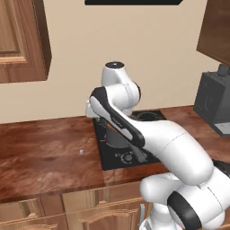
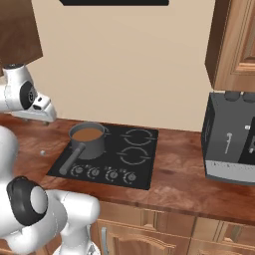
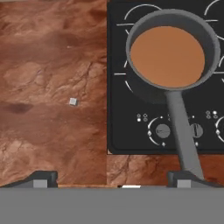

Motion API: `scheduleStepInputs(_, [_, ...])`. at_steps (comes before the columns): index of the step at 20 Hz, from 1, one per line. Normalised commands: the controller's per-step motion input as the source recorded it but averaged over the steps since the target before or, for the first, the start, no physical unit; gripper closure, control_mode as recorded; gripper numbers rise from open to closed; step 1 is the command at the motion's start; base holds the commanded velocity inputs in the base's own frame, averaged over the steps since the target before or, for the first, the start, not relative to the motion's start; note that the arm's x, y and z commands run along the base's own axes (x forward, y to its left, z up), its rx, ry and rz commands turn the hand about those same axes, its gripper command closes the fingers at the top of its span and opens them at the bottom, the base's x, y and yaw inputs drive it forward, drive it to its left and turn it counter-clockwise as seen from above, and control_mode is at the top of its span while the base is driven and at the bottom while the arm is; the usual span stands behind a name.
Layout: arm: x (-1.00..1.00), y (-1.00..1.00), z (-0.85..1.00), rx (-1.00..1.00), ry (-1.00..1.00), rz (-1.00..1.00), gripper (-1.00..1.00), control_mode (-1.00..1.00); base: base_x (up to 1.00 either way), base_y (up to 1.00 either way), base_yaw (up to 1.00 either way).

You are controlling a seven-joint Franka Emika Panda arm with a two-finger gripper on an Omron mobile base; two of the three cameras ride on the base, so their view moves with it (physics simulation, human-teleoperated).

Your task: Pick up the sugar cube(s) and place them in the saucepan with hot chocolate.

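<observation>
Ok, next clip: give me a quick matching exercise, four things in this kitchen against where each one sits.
Things:
1. sugar cube
2. saucepan
3. coffee machine
4. stove knobs

Places:
A. on a front burner of the stove
B. on the bare wooden counter left of the stove
C. along the stove's front edge
D. on the counter right of the stove

Pairs: 1-B, 2-A, 3-D, 4-C
</observation>
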Motion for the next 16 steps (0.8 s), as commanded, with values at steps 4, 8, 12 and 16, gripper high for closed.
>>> scheduleStepInputs(4, [0.09,0.21,-0.66,0.02,0.00,0.00,-1.00,-1.00,0.00,0.00,0.00])
scheduleStepInputs(8, [0.26,0.36,-0.57,0.01,-0.14,-0.06,-1.00,-1.00,0.00,0.00,0.00])
scheduleStepInputs(12, [0.38,0.23,-0.46,0.00,-0.02,0.00,-1.00,-1.00,0.00,0.00,0.00])
scheduleStepInputs(16, [0.50,0.29,-0.47,0.00,0.00,0.00,-1.00,-1.00,0.00,0.00,0.00])
